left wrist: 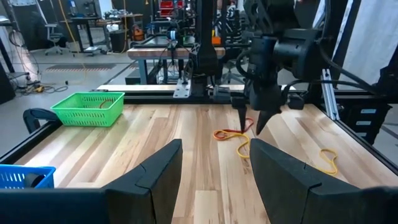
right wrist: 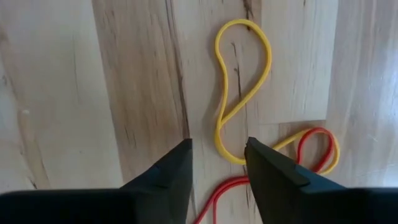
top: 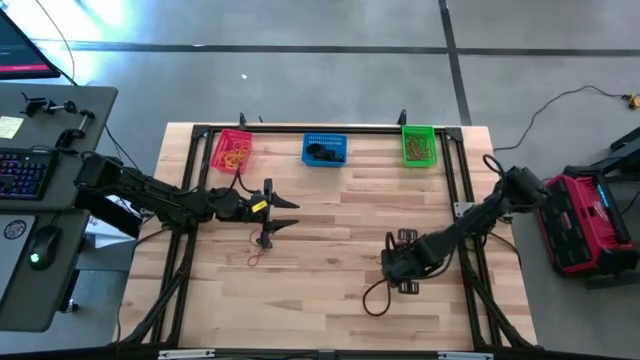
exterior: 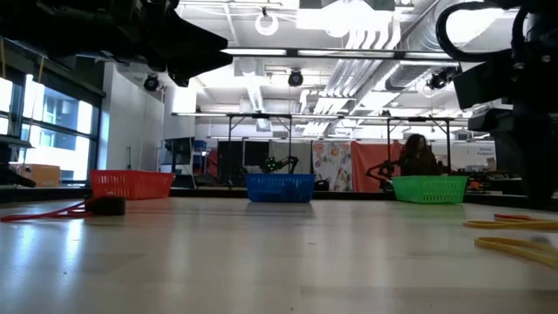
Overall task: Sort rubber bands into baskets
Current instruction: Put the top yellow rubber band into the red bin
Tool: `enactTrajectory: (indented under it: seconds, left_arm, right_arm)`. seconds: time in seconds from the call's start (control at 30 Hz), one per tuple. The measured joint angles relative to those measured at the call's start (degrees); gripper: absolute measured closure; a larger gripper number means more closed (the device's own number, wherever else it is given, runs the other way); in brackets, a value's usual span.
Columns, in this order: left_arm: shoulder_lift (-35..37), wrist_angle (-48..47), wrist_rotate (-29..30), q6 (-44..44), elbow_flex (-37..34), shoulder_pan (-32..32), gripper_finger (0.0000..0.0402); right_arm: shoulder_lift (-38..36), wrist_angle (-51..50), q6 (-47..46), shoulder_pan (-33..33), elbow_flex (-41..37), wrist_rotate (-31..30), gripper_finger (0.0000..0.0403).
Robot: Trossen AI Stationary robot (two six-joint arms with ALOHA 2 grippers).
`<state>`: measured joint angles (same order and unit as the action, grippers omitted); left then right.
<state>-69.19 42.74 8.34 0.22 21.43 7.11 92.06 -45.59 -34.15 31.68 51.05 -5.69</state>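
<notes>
My right gripper (right wrist: 217,146) points down at the table's right half (top: 398,262), open. Its fingertips stand on either side of a bend in the middle of a twisted yellow rubber band (right wrist: 239,81) that lies flat, with a red band (right wrist: 314,149) beside it. I cannot tell whether they touch it. My left gripper (left wrist: 214,149) is open and empty, level above the table's left middle (top: 286,214). A red band (top: 255,256) and a black band (top: 266,240) lie near it. The red-pink (top: 232,150), blue (top: 324,149) and green (top: 419,145) baskets stand along the far edge, bands inside.
Another yellow band (left wrist: 328,160) lies on the wood on the near side of the right gripper. A black cable loop (top: 376,298) hangs from the right arm near the near edge. A black frame (top: 300,128) borders the table. A desk with a keyboard (top: 22,172) stands at the left.
</notes>
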Motion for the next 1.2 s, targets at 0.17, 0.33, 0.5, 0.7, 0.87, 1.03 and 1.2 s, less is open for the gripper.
enactTrajectory:
  seconds: [0.17, 0.33, 0.5, 0.7, 0.87, 1.03, 1.2]
  left_arm:
    - [0.00, 0.00, 0.00, 0.01, 0.00, -0.01, 0.0220]
    - [0.00, 0.00, 0.00, 0.00, 0.00, -0.02, 0.0220]
    - [0.00, 0.00, -0.02, 0.00, 0.00, -0.02, 0.0220]
    - [0.00, -0.02, -0.04, -0.02, 0.00, 0.00, 0.0220]
    - [0.00, -0.02, -0.04, 0.00, 0.00, -0.02, 0.0220]
    - [0.00, -0.02, -0.02, -0.02, 0.00, -0.02, 0.0220]
    - [0.00, -0.02, -0.04, -0.02, 0.00, -0.02, 0.0220]
  right_arm:
    - [0.21, -0.04, 0.13, -0.02, -0.07, 0.22, 0.0298]
    - [0.21, 0.18, 1.88, -0.02, -0.11, 0.20, 0.0316]
    - [1.29, -0.19, 3.14, -0.17, -0.13, 0.16, 0.0317]
    - [3.64, -0.20, 3.62, -0.17, -0.13, -0.10, 0.0317]
    - [3.79, 0.34, 4.27, -0.26, -0.11, 0.08, 0.0332]
    - [3.81, 1.00, 6.40, -1.30, -0.11, 2.19, 0.0391]
    - [3.97, 0.63, 7.45, -2.68, 0.68, 2.75, 0.0397]
